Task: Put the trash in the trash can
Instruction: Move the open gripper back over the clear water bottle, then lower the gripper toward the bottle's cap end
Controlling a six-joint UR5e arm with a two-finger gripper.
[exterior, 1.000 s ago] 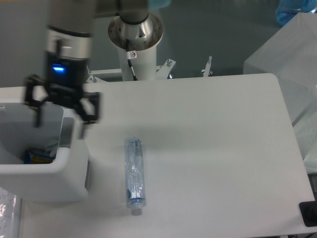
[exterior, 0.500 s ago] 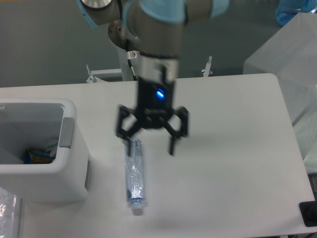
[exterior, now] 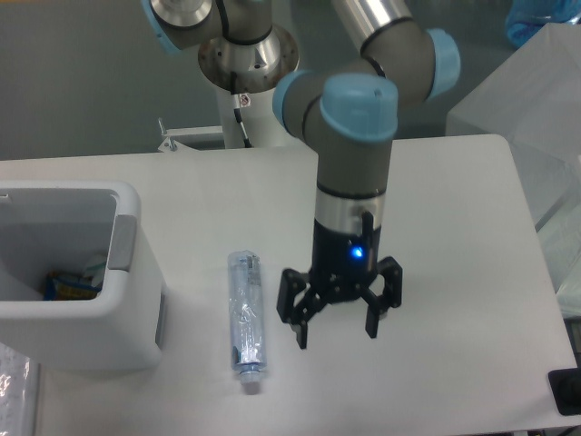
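— Looking down from the fixed camera, what do you make of the end effector [exterior: 337, 331]?

— It hangs over the white surface [exterior: 436, 227], pointing downward, with a blue light glowing on its body. Its two dark fingers [exterior: 300, 325] are spread wide apart and nothing sits between them, so it is released.

— And the bottle [exterior: 246, 316]?

— It lies flat on the surface, just to the left of the end effector and apart from it. It is long, clear and bluish, lying almost straight up and down in the picture, with its white cap [exterior: 250, 386] at the near end.

— Where is the trash can [exterior: 127, 309]?

— At the left edge of the picture, standing on the surface. It is a large white bin with rounded corners and a grey panel [exterior: 121, 243] on its right rim. The bottle lies near its right wall, not touching it.

— Anything inside it?

— Yes, some coloured pieces, blue and yellow, show at the bottom [exterior: 71, 283]. I cannot tell what they are.

— Do you see the wrapper?

— Something clear and crinkled [exterior: 16, 386] shows at the lower left corner, beside the can, but whether that is the wrapper I cannot say.

— And the arm [exterior: 354, 136]?

— It comes from a base at the top, bends through pale blue joints and drops straight to the end effector.
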